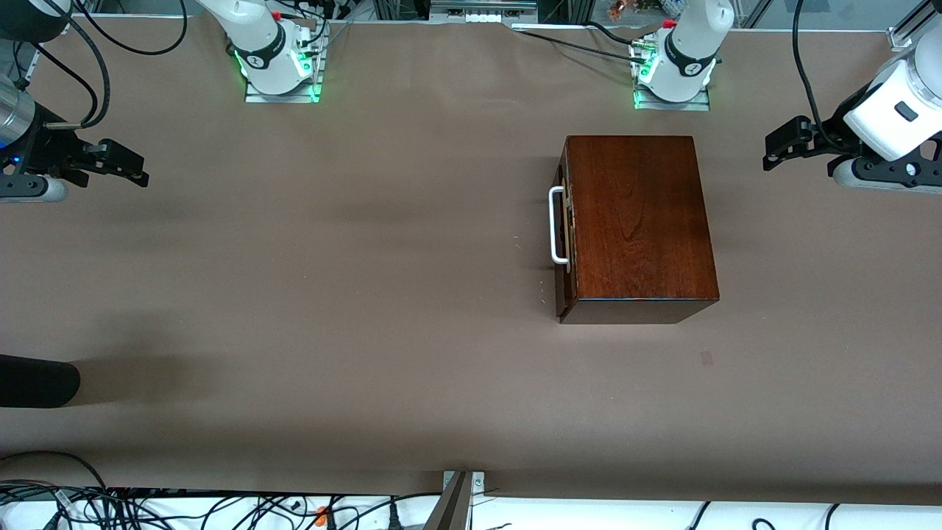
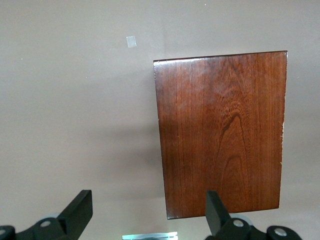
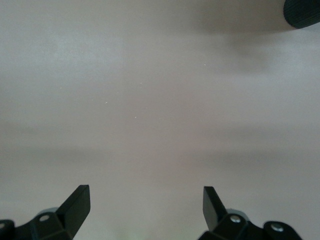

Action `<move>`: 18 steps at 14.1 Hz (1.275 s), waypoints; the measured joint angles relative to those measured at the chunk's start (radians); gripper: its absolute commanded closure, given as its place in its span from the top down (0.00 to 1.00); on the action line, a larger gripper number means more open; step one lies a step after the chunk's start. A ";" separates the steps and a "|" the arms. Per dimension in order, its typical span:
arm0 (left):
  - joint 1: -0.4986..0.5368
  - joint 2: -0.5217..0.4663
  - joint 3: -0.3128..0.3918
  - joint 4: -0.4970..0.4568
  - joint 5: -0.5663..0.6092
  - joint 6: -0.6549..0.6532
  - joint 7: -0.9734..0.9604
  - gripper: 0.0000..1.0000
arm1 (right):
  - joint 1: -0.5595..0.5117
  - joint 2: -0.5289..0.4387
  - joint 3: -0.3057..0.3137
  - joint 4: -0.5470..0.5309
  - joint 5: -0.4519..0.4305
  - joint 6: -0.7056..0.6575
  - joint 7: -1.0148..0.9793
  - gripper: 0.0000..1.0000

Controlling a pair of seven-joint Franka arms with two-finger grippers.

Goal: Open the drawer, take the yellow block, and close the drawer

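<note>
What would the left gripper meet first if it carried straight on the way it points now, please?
Probably the top of the dark wooden box. The left gripper is open and its wrist view looks down on that lid and the bare table; depth is unclear, so it may just reach table beside the box.

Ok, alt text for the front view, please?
A dark wooden box sits on the brown table, its drawer shut. Both pincers hang open at the table's ends: left pincer, right pincer.
</note>
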 measured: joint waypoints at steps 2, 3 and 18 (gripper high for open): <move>0.000 0.000 0.000 0.000 0.000 0.000 0.000 1.00 | 0.000 0.000 0.000 0.000 0.000 0.000 0.000 1.00; 0.000 -0.001 0.000 0.000 0.000 0.000 0.000 1.00 | 0.000 0.000 0.000 0.000 0.000 -0.001 0.000 1.00; -0.007 0.015 -0.202 -0.001 0.002 0.025 -0.229 1.00 | 0.000 0.000 0.000 0.000 0.000 -0.002 0.000 1.00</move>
